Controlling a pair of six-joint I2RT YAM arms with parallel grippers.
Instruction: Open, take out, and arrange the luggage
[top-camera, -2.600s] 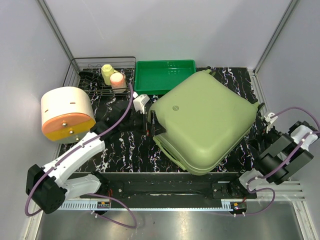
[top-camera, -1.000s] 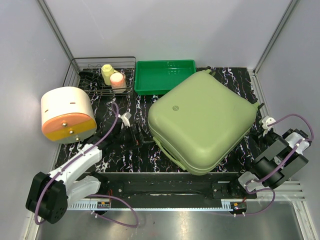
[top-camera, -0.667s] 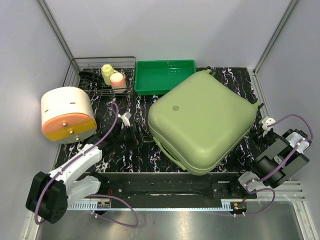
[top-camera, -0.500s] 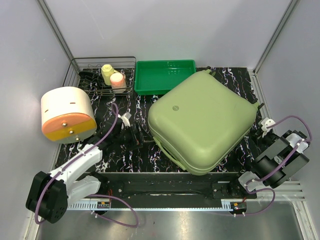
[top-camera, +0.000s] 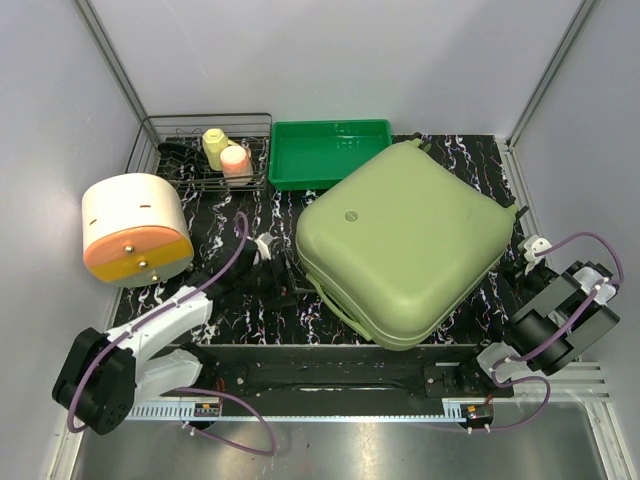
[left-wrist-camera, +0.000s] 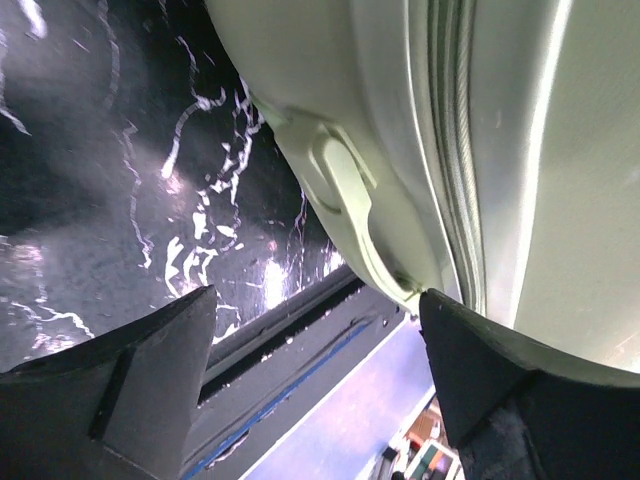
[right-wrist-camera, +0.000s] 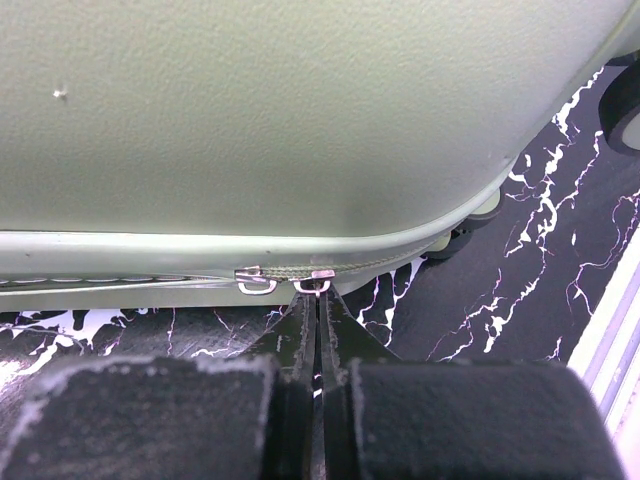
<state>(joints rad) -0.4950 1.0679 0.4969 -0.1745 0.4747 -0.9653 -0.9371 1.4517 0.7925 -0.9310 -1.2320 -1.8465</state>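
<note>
The luggage (top-camera: 400, 245), a pale olive-green hard-shell suitcase, lies closed on the black marbled table. My left gripper (top-camera: 280, 283) is open beside its left side. In the left wrist view the fingers (left-wrist-camera: 110, 390) stand wide apart just below the moulded side handle (left-wrist-camera: 345, 215), with nothing between them. My right gripper (top-camera: 518, 268) is at the case's right edge. In the right wrist view it (right-wrist-camera: 320, 293) is shut, its tips touching the ring of one zipper pull (right-wrist-camera: 321, 282). Whether the ring is pinched I cannot tell. A second zipper pull (right-wrist-camera: 256, 281) hangs just left of it.
A bright green tray (top-camera: 330, 172) stands behind the suitcase. A wire basket (top-camera: 160, 135) at the back left holds a yellow bottle (top-camera: 214, 147) and a pink one (top-camera: 236, 160). A round cream-and-orange container (top-camera: 135, 230) is at the left.
My left gripper has moved down, closer to the suitcase's side handle, and stays open. The right arm has barely moved.
</note>
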